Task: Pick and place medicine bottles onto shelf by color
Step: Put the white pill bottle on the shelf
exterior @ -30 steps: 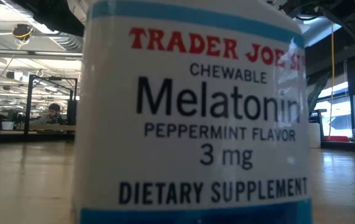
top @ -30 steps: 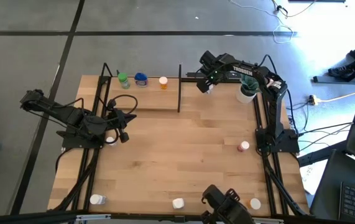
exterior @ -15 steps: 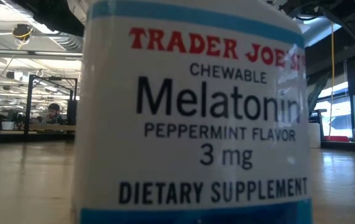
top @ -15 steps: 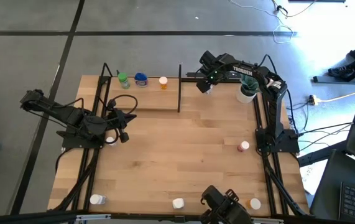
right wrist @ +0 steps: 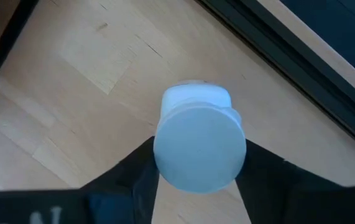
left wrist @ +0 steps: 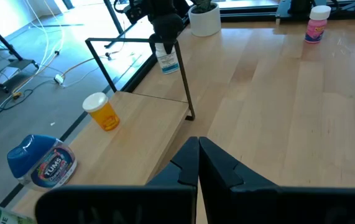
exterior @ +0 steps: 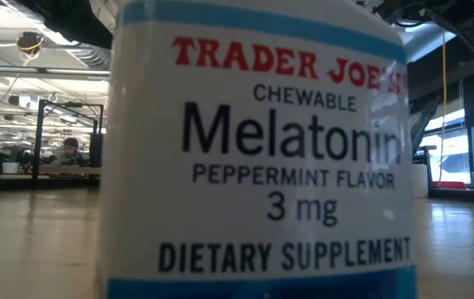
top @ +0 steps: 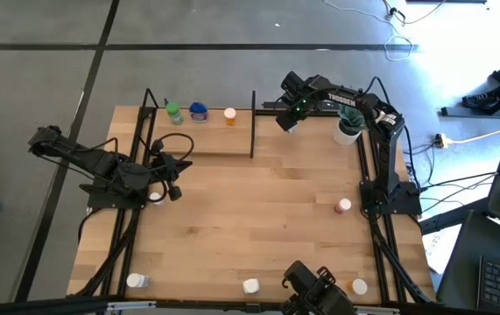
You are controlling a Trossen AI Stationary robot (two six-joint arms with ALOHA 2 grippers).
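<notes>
Near table edge (top: 197,293): three white-capped bottles sitting along it, one at the left corner (top: 135,281), one mid (top: 250,286), one toward the right (top: 359,286); the mid one is filling the low view as the melatonin bottle (exterior: 253,158). Wide bare wood is lying open in the table's middle. White-capped pink bottle (top: 343,206) is standing near the right edge, just beside the right arm's base.

Left tool (top: 176,168) is idling with fingers pressed together, empty, hanging beside the shelf's (top: 223,140) near-left post.

On the shelf's far strip: green bottle (top: 173,114), blue bottle (top: 199,111), orange bottle (top: 230,115) in a row, room open between orange and the right post.

Right tool (top: 290,120) is hovering just outside that right post at the table's far edge, fingers clamping a white bottle (right wrist: 200,144) from both sides, its cap facing the wrist camera. Potted plant (top: 348,129) is sitting near it.
</notes>
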